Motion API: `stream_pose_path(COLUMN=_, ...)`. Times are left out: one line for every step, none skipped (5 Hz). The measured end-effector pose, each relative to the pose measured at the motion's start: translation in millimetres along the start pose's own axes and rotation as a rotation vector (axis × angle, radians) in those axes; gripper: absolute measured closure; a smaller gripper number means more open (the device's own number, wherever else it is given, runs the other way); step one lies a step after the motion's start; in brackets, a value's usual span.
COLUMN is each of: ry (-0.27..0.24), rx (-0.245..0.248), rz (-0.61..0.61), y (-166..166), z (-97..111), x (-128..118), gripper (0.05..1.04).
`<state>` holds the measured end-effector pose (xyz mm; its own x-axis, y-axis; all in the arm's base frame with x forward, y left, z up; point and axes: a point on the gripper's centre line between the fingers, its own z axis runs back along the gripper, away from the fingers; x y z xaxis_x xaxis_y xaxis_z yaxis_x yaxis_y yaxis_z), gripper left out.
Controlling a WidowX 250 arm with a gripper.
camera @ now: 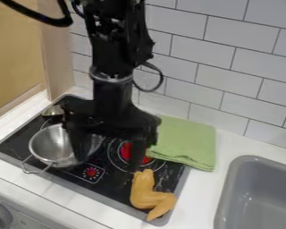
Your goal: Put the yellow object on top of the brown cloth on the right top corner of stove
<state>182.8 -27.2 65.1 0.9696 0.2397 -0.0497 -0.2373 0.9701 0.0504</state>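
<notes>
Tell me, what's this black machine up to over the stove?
A robot arm is hanging over the stove, its claw open and holding nothing. The yellow-orange object lies at the stove's front right, just by one fingertip. It isn't on the folded green cloth at the back right corner yet. A metal pot sits on the left.

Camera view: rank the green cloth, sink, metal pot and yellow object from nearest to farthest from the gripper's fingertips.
As seen from the gripper:
1. Green cloth, stove's back right corner, and yellow object, front of the stove: too close to call.
2. Metal pot, picture left.
3. Sink, far right.
</notes>
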Motion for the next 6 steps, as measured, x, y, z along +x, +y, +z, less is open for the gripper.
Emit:
stream_pose_path(ry=-0.029, rx=-0.001, rz=0.030, y=-13, z=-6, x=22, gripper=0.085)
stream_pose_path(ry=-0.023, rx=0.029, rz=0.028, y=-20, z=-18, x=26, gripper=0.085)
stream_pose_path(ry=-0.028, rx=-0.003, rz=0.045, y=-31, z=-26, x=37, gripper=0.085)
stream_pose_path(ry=-0.041, rx=0.005, rz=0.010, y=-45, z=-26, x=39, gripper=0.085)
stream_pose_path(ry=-0.005, rx=0.032, rz=0.003, y=-46, z=-39, x=39, gripper=0.085)
stream_pose_path(ry=-0.009, rx=0.049, rz=0.001, y=-43, z=-40, x=39, gripper=0.085)
